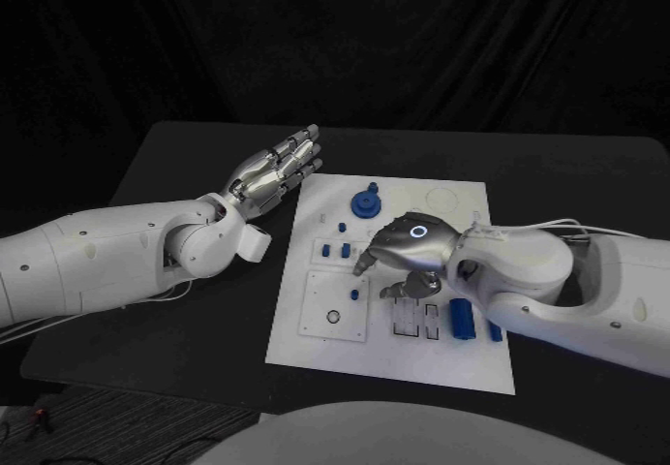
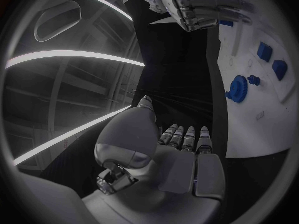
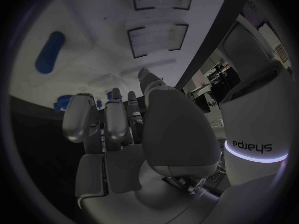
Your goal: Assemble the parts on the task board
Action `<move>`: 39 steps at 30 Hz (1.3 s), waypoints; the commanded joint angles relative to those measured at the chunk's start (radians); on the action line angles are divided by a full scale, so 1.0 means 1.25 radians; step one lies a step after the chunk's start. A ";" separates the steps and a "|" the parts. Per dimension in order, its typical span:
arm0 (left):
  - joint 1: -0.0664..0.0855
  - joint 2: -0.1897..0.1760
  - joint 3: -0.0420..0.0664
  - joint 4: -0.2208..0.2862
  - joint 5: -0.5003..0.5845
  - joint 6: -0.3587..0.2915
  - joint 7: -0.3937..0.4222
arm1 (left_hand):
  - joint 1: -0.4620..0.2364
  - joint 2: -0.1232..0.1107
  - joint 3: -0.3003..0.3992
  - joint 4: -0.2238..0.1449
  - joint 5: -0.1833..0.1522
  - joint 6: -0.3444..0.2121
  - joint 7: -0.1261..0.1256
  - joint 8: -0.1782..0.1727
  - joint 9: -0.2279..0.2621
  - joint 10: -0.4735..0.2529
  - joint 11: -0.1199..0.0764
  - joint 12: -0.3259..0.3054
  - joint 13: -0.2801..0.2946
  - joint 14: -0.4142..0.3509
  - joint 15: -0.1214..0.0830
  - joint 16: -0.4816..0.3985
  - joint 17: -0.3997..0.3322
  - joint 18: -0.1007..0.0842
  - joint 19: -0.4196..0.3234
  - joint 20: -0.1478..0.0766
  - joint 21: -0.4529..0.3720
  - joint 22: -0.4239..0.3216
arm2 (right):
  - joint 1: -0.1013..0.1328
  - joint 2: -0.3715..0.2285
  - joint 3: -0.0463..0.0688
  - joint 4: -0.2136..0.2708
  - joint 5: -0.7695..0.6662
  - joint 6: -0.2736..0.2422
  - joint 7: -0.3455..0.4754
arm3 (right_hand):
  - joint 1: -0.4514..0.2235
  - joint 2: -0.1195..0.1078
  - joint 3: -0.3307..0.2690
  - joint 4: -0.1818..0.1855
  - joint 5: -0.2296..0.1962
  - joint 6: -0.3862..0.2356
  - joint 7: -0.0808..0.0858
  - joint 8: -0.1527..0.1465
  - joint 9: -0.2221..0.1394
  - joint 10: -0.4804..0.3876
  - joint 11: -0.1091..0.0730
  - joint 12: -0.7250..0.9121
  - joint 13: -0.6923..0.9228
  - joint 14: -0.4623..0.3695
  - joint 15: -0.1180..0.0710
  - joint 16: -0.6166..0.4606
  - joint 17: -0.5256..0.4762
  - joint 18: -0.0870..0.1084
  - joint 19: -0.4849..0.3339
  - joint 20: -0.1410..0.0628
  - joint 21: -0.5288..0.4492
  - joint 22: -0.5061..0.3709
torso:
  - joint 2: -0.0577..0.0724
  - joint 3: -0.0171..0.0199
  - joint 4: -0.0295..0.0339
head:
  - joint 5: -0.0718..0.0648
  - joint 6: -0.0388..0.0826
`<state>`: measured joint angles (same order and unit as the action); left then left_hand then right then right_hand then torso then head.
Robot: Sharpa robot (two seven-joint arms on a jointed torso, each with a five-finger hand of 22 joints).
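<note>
parts [image 1: 474, 322] beside right hand [image 1: 405, 247] fingers [image 1: 413, 285]

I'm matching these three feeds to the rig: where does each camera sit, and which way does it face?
Head view: on the robot's head, looking down at the task board; both white arms, left hand and right hand show.
Left wrist view: behind the left hand, facing along its straight fingers past the board's edge.
Right wrist view: behind the right hand, facing the board.
Shared: the head and left wrist views both show the blue gear.
</note>
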<state>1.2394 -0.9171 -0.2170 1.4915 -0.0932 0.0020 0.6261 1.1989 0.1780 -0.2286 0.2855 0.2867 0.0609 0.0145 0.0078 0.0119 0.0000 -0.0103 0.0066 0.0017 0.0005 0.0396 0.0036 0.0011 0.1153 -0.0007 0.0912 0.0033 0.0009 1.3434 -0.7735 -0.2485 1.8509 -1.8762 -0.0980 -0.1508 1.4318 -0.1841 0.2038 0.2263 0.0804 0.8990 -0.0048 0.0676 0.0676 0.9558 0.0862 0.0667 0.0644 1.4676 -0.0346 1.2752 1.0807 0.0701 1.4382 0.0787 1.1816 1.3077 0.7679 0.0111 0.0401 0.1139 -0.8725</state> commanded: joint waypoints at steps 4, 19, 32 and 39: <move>-0.001 -0.002 0.001 0.001 -0.002 0.012 0.006 | 0.009 -0.001 -0.005 0.002 0.005 0.005 0.005 0.006 0.002 0.000 0.007 -0.005 -0.001 0.000 0.007 -0.003 -0.001 0.006 0.001 0.008 -0.003 -0.001 | 0.072 -0.087 0.001 0.028 0.144 -0.087 -0.020 | 0.007 -0.013 -0.029 0.054 0.001 0.004 0.006 -0.001 -0.001 -0.032 0.013 -0.003 -0.001 0.019 0.012 0.018 0.023 0.000 0.013 0.004 0.018 0.136 | 0.000 0.0007 -0.0006 | 0.000 0.000; -0.005 -0.004 0.001 -0.002 -0.002 0.013 0.007 | 0.013 0.003 -0.011 0.003 0.005 0.001 -0.019 0.004 0.001 0.000 0.006 -0.005 -0.001 0.000 0.010 -0.003 -0.001 0.016 0.001 0.022 -0.003 -0.001 | 0.102 -0.226 0.001 0.004 0.221 -0.031 -0.079 | -0.127 -0.083 -0.149 0.060 -0.020 -0.109 -0.012 -0.010 -0.007 -0.028 0.026 -0.005 -0.001 0.013 0.043 0.009 -0.002 0.004 0.008 0.029 -0.006 0.129 | 0.000 0.0021 0.0000 | -0.019 0.000; -0.011 -0.003 0.001 -0.006 -0.002 0.015 0.000 | 0.032 0.018 -0.005 0.001 0.023 0.006 0.002 0.006 0.002 0.000 0.008 -0.005 -0.001 0.000 0.005 -0.003 -0.001 0.028 0.001 0.030 -0.003 -0.001 | 0.063 -0.221 0.001 -0.010 0.222 -0.041 -0.069 | -0.159 -0.092 -0.365 0.062 -0.018 -0.287 -0.035 -0.018 -0.016 0.036 0.022 0.009 0.002 0.010 0.047 0.008 -0.011 0.005 0.010 0.036 -0.002 0.129 | 0.000 0.0006 0.0023 | -0.029 0.000; -0.012 -0.002 0.001 -0.007 -0.002 0.019 -0.001 | 0.031 0.019 -0.006 0.003 0.021 0.008 0.004 0.006 0.002 0.000 0.008 -0.005 -0.001 0.000 0.005 -0.003 -0.001 0.029 0.001 0.031 -0.003 -0.001 | 0.032 -0.201 0.001 -0.021 0.222 -0.040 -0.044 | -0.078 -0.043 -0.158 0.057 0.042 -0.180 -0.023 0.002 -0.004 0.067 0.017 0.001 0.000 0.012 0.042 0.009 -0.016 0.005 0.013 0.033 -0.002 0.129 | 0.001 0.0013 0.0012 | -0.026 0.000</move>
<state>1.2248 -0.9216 -0.2171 1.4820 -0.0935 0.0101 0.6165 1.2278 0.1990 -0.2354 0.2867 0.3114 0.0715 0.0146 0.0115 0.0129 -0.0003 0.0000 0.0066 0.0013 0.0004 0.0467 0.0036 0.0008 0.1399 0.0029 0.1234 0.0033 0.0013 1.3884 -1.0274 -0.2476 1.8259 -1.6009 -0.1510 -0.2182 1.3311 -0.2348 -0.0069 0.2960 0.1345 0.6745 -0.0342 0.0691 0.0628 1.0413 0.1068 0.0724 0.0649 1.4668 0.0218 1.2895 1.0618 0.0703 1.4507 0.1200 1.1759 1.3074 0.7682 0.0121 0.0422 0.0808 -0.8725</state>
